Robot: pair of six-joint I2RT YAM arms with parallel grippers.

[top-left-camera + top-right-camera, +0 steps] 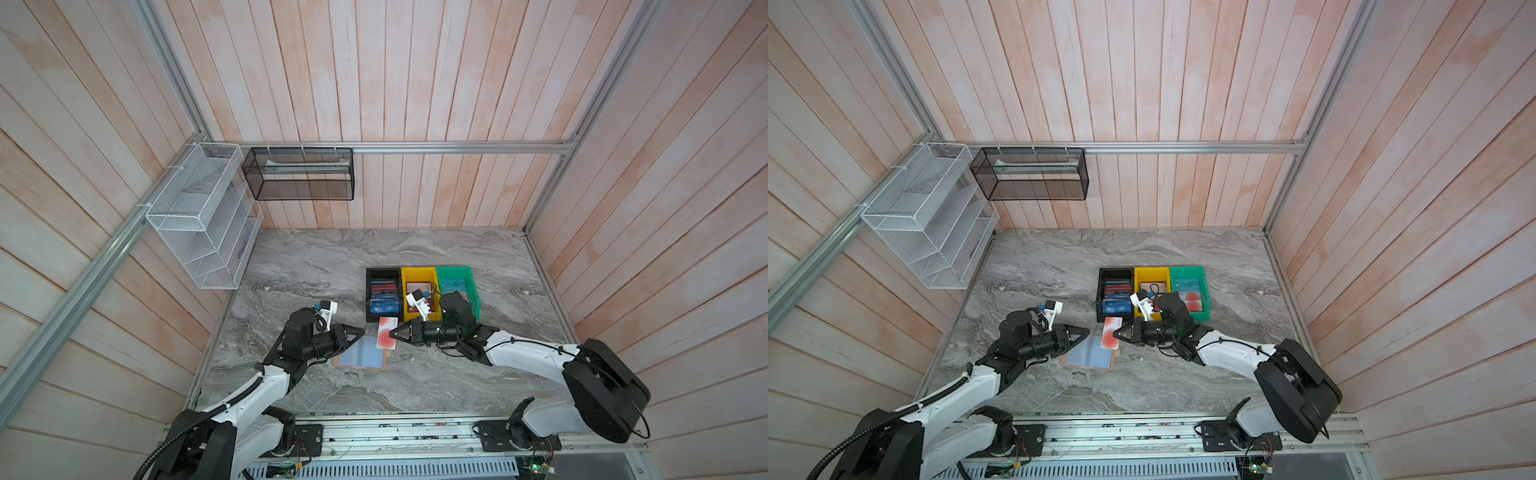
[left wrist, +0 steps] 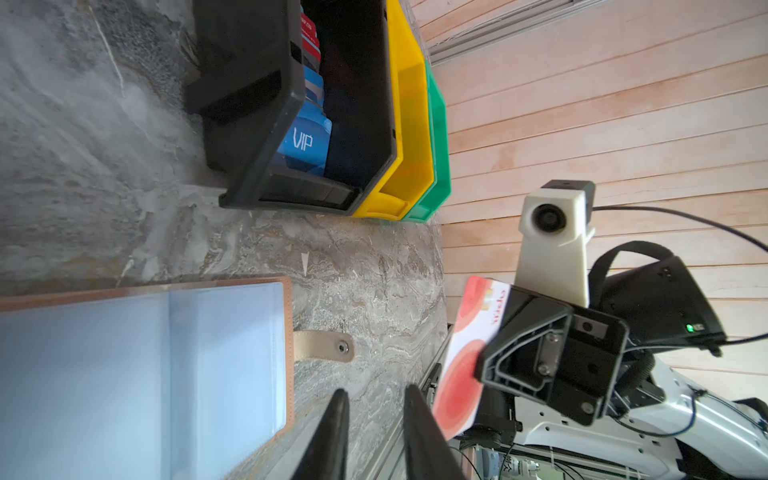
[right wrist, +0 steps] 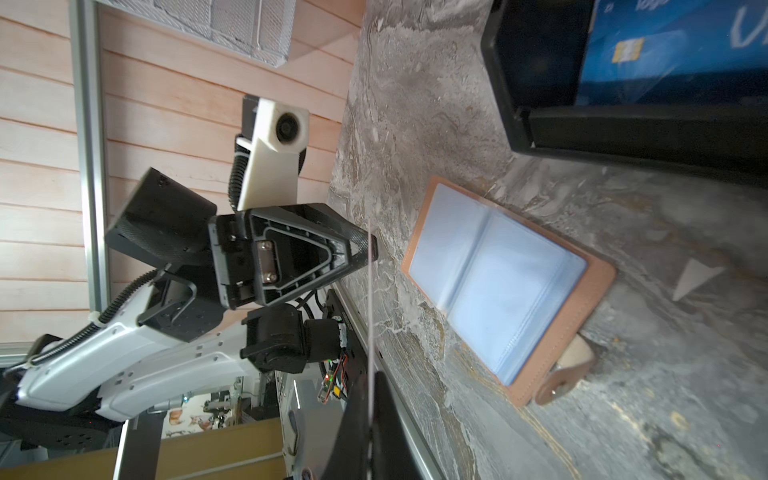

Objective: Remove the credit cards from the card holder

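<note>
Robot lab test cell.
Aluminium framing [image 1: 415,146] boxes in a marble-look tabletop [image 1: 311,266]; a rail [image 1: 395,434] at its near edge carries two robot arms [image 1: 266,382].

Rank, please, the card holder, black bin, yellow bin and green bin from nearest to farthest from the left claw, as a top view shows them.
1. Card holder: lying open right by the left claw, on the near side.
2. Black bin: left end of the bin row.
3. Yellow bin: middle of the row.
4. Green bin: right end.
</note>
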